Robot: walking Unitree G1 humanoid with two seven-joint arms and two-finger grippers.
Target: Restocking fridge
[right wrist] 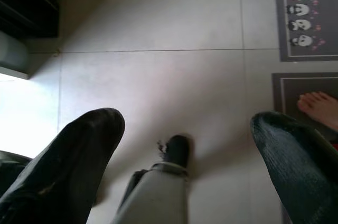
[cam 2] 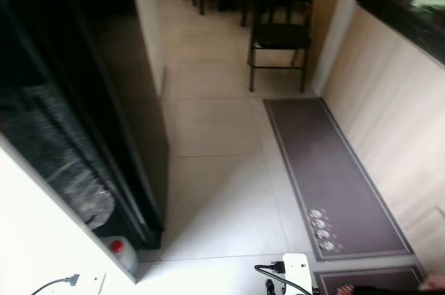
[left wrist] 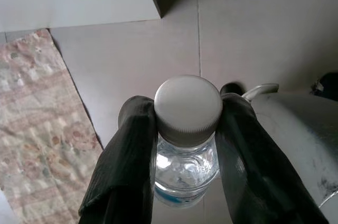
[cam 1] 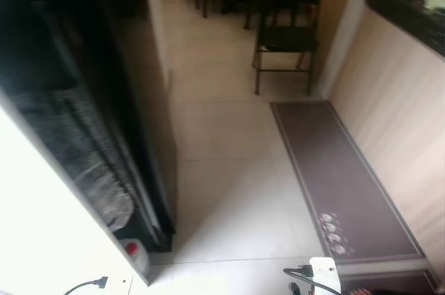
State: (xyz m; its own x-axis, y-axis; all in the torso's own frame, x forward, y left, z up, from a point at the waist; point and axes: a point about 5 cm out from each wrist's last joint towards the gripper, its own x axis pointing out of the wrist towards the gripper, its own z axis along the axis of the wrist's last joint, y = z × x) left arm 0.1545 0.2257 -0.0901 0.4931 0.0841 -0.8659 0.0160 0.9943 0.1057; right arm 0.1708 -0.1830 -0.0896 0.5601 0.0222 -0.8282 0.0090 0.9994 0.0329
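On our left is the tall black fridge (cam 1: 104, 100); ahead are pale floor tiles (cam 1: 222, 204) and a long grey mat (cam 2: 327, 177). Our right tool (right wrist: 185, 129) gapes wide over the tiles. Our left tool (left wrist: 185, 145) clamps a clear water bottle (left wrist: 186, 168) just under its ribbed grey cap (left wrist: 187, 109).

Two long matte-black rounded fingers (left wrist: 129, 166) per gripper, silver-grey arm casing (left wrist: 301, 139), black cable (cam 1: 299, 277) at white housing.
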